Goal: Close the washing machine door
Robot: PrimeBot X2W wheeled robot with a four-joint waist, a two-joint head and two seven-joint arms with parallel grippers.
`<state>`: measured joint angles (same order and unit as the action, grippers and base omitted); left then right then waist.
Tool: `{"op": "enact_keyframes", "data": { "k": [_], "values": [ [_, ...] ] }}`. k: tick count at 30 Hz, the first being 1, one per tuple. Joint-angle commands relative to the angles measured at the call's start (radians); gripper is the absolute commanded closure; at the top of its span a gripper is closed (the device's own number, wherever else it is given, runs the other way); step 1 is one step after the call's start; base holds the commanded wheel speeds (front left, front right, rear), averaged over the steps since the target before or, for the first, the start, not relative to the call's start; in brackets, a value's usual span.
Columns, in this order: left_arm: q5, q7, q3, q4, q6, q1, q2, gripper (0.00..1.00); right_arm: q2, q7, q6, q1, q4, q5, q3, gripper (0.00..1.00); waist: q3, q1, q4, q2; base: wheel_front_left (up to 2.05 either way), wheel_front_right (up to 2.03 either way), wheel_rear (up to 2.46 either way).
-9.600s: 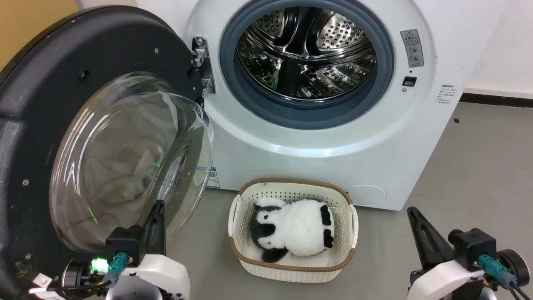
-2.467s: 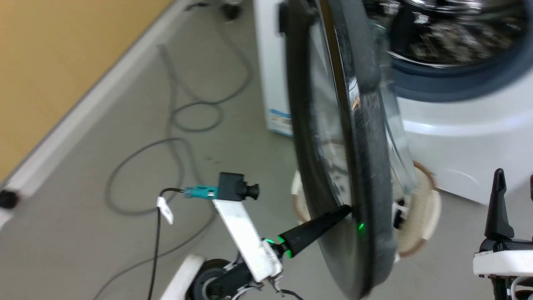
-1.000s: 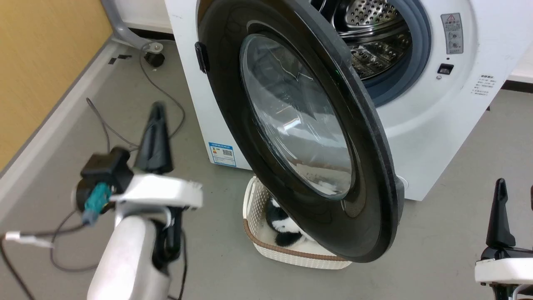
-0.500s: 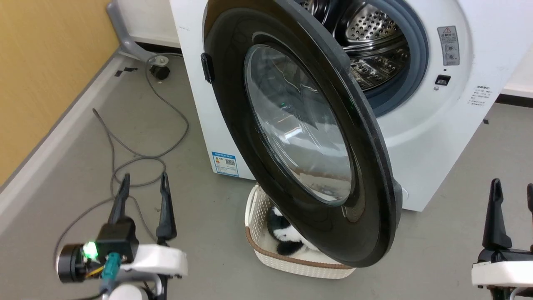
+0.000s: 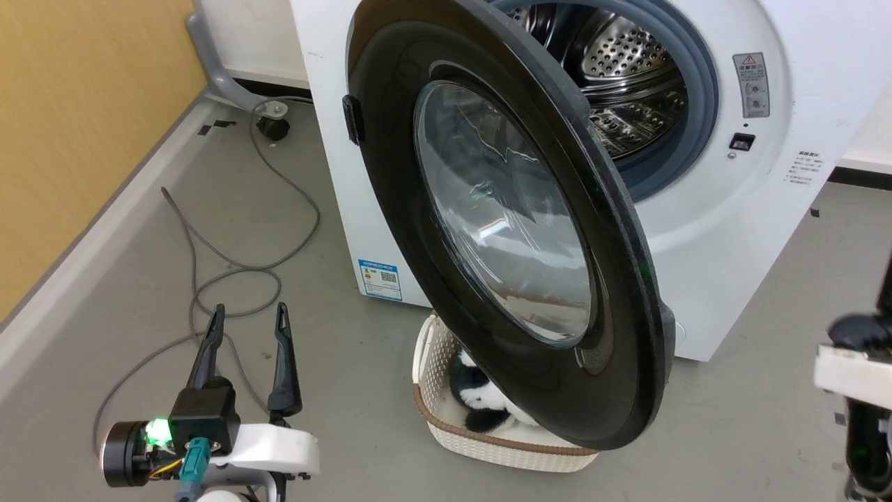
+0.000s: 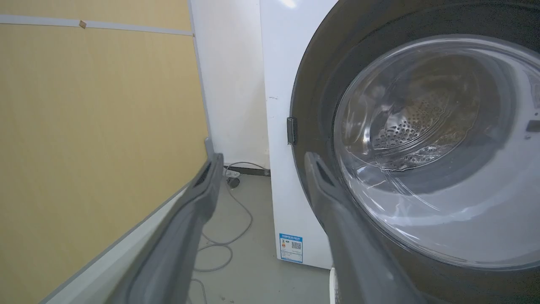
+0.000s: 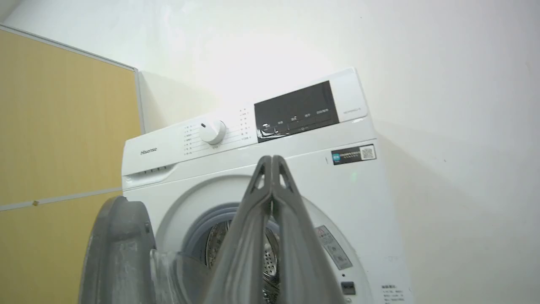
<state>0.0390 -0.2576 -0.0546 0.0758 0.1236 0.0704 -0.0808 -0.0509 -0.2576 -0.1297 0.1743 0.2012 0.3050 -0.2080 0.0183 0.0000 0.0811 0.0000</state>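
Left: my left gripper (image 5: 249, 314), fingers spread and empty, well above the floor (image 5: 348, 411). Centre: the washing machine door (image 5: 502, 216), hinged at its left, hangs part-open above a basket (image 5: 431, 352), leaving the drum (image 5: 620, 63) exposed. Right: my right gripper (image 7: 272, 159), fingers pressed together, empty.

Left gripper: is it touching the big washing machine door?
Apart. The head view shows floor between the left gripper and the washing machine door.
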Motion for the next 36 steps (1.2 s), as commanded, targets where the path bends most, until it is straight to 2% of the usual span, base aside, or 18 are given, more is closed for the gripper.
{"op": "enact_keyframes", "data": {
  "k": [1, 3, 5, 8, 12, 18, 25, 30, 36],
  "values": [
    [-0.008, -0.004, 0.001, -0.003, 0.0, -0.016, 0.001, 0.0, 0.001, -0.004, -0.001, 0.023, 0.03, 0.014, 0.022, 1.0, -0.001, 0.0, 0.001, 0.0, 0.0, 0.0, 0.0],
    [-0.009, -0.004, 0.001, -0.005, 0.0, -0.018, 0.004, 0.0, 0.001, -0.004, -0.001, 0.054, 0.103, 0.054, 0.081, 1.0, -0.003, 0.0, 0.005, 0.0, 0.0, 0.0, 0.0],
    [-0.009, -0.004, 0.001, -0.005, 0.0, -0.017, 0.005, 0.0, 0.001, -0.004, -0.001, 0.061, 0.125, 0.07, 0.103, 1.0, -0.003, 0.0, 0.007, 0.0, 0.0, 0.0, 0.0],
    [-0.012, -0.004, 0.0, -0.002, -0.002, -0.018, 0.007, 0.0, 0.0, -0.004, -0.001, 0.073, 0.18, 0.11, 0.201, 1.0, -0.004, 0.0, 0.011, 0.0, 0.0, 0.0, 0.0],
    [-0.021, -0.004, -0.006, -0.002, -0.002, -0.022, 0.008, 0.0, -0.036, -0.004, -0.001, 0.07, 0.213, 0.14, 0.334, 1.0, -0.006, 0.0, 0.013, 0.0, 0.0, 0.0, 0.0],
    [-0.027, -0.004, -0.005, -0.008, 0.001, -0.029, 0.008, 0.0, -0.171, -0.004, -0.001, 0.052, 0.145, 0.177, 0.579, 1.0, -0.011, 0.0, 0.007, 0.0, 0.0, 0.0, 0.0],
    [-0.032, -0.004, -0.011, -0.018, 0.009, -0.033, 0.009, 0.0, -0.296, -0.004, -0.001, 0.055, -0.007, 0.113, 0.793, 1.0, -0.012, 0.0, -0.006, 0.0, 0.0, 0.0, 0.0],
    [-0.032, -0.004, -0.012, -0.025, 0.014, -0.036, 0.009, 0.0, -0.327, -0.004, -0.001, 0.039, -0.107, 0.097, 0.85, 1.0, -0.009, 0.0, -0.019, 0.0, 0.0, 0.0, 0.0],
    [-0.031, -0.004, -0.013, -0.035, 0.02, -0.039, 0.01, 0.0, -0.333, -0.004, -0.001, 0.009, -0.205, 0.088, 0.816, 1.0, 0.0, 0.0, -0.043, 0.0, 0.0, 0.0, 0.0]
  ]
}}
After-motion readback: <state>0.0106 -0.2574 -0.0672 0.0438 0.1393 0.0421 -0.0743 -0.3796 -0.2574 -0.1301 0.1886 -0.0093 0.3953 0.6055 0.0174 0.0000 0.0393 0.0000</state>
